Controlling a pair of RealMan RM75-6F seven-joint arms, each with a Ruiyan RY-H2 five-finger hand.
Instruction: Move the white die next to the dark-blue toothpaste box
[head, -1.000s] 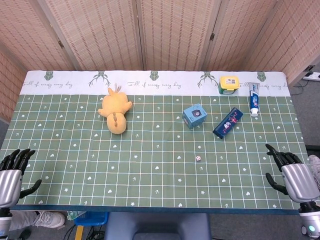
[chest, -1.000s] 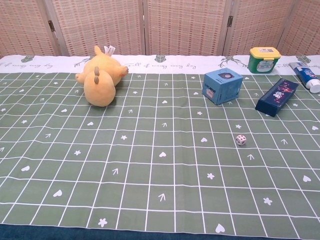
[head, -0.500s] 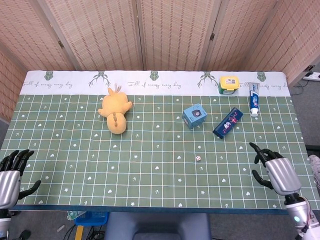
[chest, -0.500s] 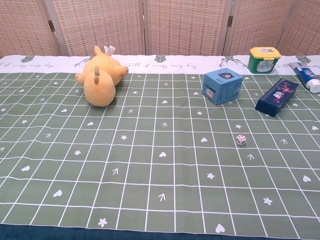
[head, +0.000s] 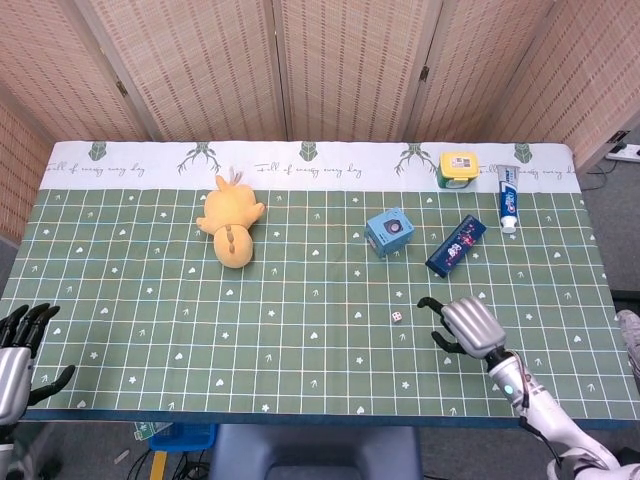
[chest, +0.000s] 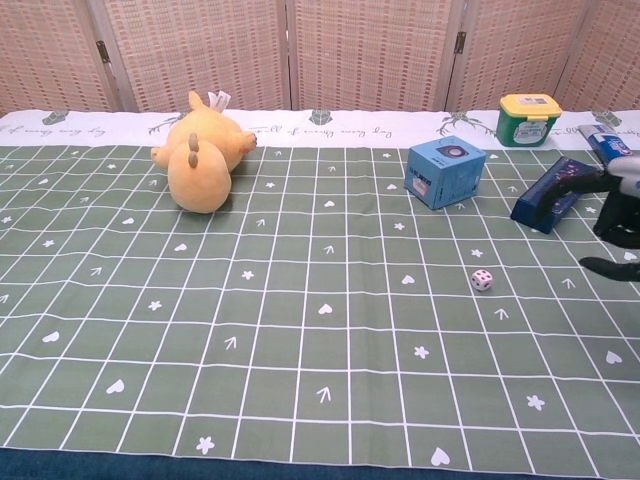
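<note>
The small white die (head: 397, 317) (chest: 482, 280) lies on the green mat, near the front right of centre. The dark-blue toothpaste box (head: 456, 245) (chest: 552, 194) lies flat and slanted, further back and to the right of the die. My right hand (head: 468, 325) (chest: 617, 208) hovers just right of the die, fingers partly curled and holding nothing. My left hand (head: 14, 352) stays at the front left table edge, open and empty; the chest view does not show it.
A light-blue box (head: 389, 232) stands left of the toothpaste box. A green-and-yellow tub (head: 458, 168) and a toothpaste tube (head: 509, 197) lie at the back right. A yellow plush toy (head: 231, 219) rests at the back left.
My right hand has moved from the front right table edge leftward and inward, ending close to the die. My left hand has slipped slightly lower. The die and box have not moved.
</note>
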